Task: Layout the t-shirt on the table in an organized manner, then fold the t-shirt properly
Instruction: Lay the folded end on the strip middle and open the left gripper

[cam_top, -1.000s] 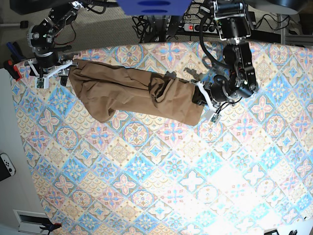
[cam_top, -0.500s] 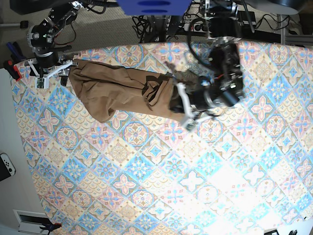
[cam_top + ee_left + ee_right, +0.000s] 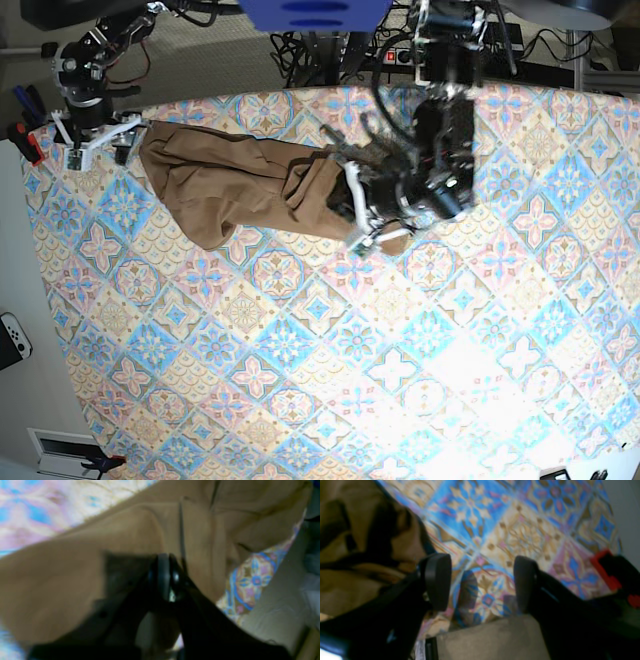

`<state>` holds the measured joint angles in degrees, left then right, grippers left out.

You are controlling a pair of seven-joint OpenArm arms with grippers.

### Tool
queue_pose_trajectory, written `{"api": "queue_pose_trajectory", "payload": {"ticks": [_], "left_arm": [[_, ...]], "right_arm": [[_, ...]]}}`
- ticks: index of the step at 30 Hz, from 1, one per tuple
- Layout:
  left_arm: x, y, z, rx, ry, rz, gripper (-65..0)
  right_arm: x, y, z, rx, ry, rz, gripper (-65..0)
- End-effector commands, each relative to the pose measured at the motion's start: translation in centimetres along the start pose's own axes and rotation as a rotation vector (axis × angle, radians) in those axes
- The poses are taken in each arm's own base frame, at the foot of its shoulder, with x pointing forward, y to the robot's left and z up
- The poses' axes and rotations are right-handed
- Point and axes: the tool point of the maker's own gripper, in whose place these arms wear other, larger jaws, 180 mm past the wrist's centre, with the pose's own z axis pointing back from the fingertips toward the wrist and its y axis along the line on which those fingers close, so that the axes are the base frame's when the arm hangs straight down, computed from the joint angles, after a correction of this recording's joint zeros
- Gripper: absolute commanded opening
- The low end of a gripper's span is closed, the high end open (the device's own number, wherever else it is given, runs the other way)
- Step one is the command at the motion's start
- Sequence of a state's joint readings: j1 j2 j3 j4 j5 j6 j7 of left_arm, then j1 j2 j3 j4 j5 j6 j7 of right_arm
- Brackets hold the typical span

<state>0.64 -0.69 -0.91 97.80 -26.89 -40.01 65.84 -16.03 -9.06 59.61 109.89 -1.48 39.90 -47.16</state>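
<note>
The tan-brown t-shirt lies bunched in a long strip across the far left part of the table. My left gripper is shut on the shirt's right end and holds it doubled back over the middle. In the left wrist view the fingertips are pressed together with the tan t-shirt spread beyond them. My right gripper stands open at the shirt's left end, near the table's far left corner. In the right wrist view its fingers are apart over bare table, with the t-shirt just left of them.
A red clamp sits at the table's left edge close to my right gripper. Cables and a power strip lie behind the far edge. A white controller lies off the table on the left.
My left gripper has travelled left, and the fold in the shirt's middle has shifted left, but the strip is about as long. My right gripper has shifted slightly towards the far edge and stays open.
</note>
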Motion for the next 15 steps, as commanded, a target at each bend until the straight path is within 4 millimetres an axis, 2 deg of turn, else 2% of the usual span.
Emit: {"api": "queue_pose_trajectory", "payload": {"ticks": [1, 5, 12, 15], "left_arm": [[3.0, -0.4, 1.5, 0.011, -0.102, -0.053, -65.0], [5.2, -0.6, 5.2, 0.094, -0.176, -0.169, -65.0], [2.1, 4.1, 8.6, 0.240, -0.139, -0.089, -65.0], [1.1, 5.4, 9.7, 0.285, -0.132, -0.057, -65.0]], "right_arm": [[1.4, -0.6, 0.4, -0.014, -0.053, 0.003, -27.2], [1.5, -0.5, 0.3, -0.011, -0.056, 0.001, -27.2], [4.9, 1.7, 1.0, 0.131, -0.244, -0.158, -27.2], [4.1, 3.1, 1.1, 0.217, -0.189, -0.218, -27.2]]}}
